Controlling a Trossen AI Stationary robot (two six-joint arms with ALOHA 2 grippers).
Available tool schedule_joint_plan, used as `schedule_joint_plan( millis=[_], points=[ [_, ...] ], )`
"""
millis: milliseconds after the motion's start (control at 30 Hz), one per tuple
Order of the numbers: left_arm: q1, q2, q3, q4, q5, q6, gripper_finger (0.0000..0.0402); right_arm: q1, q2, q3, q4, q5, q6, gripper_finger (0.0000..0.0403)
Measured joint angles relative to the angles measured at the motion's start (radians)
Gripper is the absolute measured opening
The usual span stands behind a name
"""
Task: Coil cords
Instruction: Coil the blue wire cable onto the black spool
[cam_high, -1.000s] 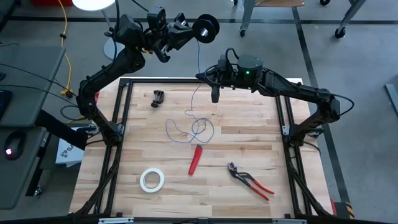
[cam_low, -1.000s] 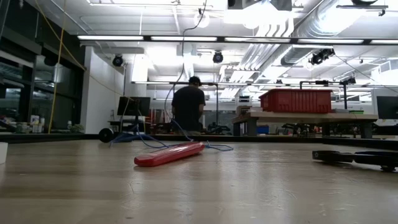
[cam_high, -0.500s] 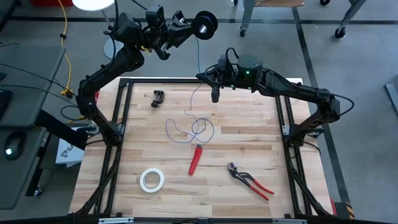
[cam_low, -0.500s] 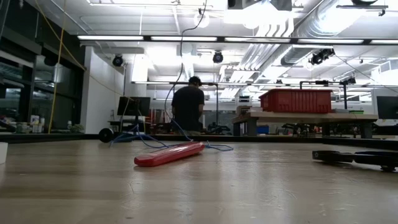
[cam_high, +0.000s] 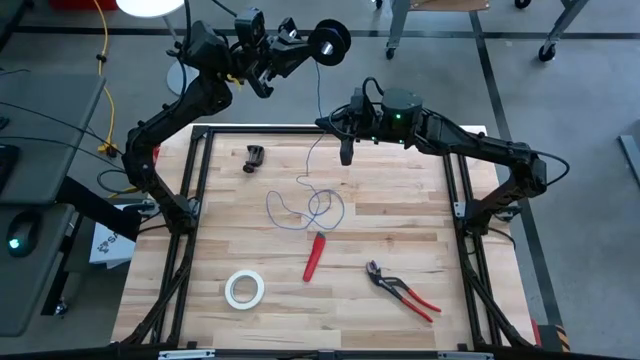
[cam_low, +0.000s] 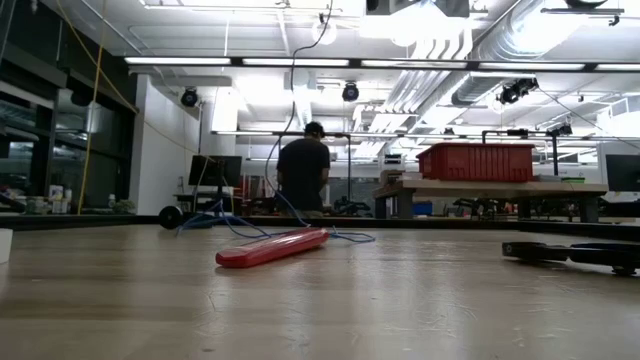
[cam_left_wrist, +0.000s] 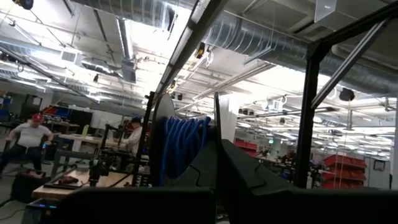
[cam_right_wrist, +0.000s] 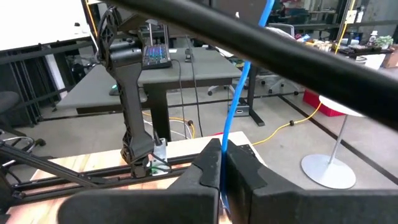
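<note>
left gripper (cam_high: 303, 47) raised high beyond the far edge of the table (cam_high: 400, 240), jaws pressed tight on the small black spool (cam_high: 333, 42). from the left wrist camera the spool (cam_left_wrist: 180, 149) shows wound thick with blue wire, sitting right ahead of the closed fingers (cam_left_wrist: 239, 171).

the thin blue-violet wire (cam_high: 318, 205) runs down from the spool, past the right gripper (cam_high: 346, 155), and onto the wood. on the table it lies in a few loose loops near the middle, just on the far side of the red-handled tool (cam_high: 314, 256). one end of the loops touches or nearly touches the tool's tip; cannot tell which from above.

right gripper hangs over the far half of the table, pointing roughly level to the left, jaws pinched together with the wire between them. right wrist camera shows the wire (cam_right_wrist: 239, 93) as a bright blue line running straight up from between the shut fingers (cam_right_wrist: 205, 171).

low camera: the red tool (cam_low: 272, 247) lies flat in mid-table, blue wire (cam_low: 240, 228) trailing behind it, a strand rising up out of frame. neither gripper shows there.

other things on the wood: white tape roll (cam_high: 244, 289) near the front left, red-handled pliers (cam_high: 402, 291) front right, a small black clamp-like piece (cam_high: 254, 158) at the far left. yellow cable (cam_high: 103, 60) on the floor off the left side.

a person (cam_low: 303, 170) stands in the room beyond the table, back turned.
</note>
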Motion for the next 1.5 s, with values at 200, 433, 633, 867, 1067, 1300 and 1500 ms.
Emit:
schedule_joint_plan(
  millis=[200,433,633,867,1067,1300,1500],
  points=[
    [0.0,0.0,0.0,-0.001,-0.003,0.0,0.0,0.0,0.0,0.0,-0.005,0.0,0.0,0.0],
    [0.002,0.0,0.0,-0.001,-0.005,0.0,0.0,0.0,0.0,0.0,-0.006,0.0,0.002,0.0],
    [0.003,0.0,0.0,-0.001,0.0,0.0,0.0,0.0,0.0,0.0,-0.016,0.0,0.003,0.0],
    [0.003,0.0,0.0,-0.002,0.004,0.0,0.0,0.0,0.0,0.0,-0.027,0.0,0.02,0.0],
    [0.006,0.0,0.0,-0.001,0.058,0.015,0.0,0.0,-0.001,0.0,-0.034,-0.002,-0.005,0.0],
    [0.014,0.0,0.0,-0.001,0.062,0.016,0.0,0.0,-0.001,0.0,-0.034,-0.011,0.0,0.0],
    [0.035,0.0,0.0,-0.001,0.079,-0.001,0.0,0.0,-0.001,0.0,-0.034,-0.011,0.0,0.0]
  ],
)
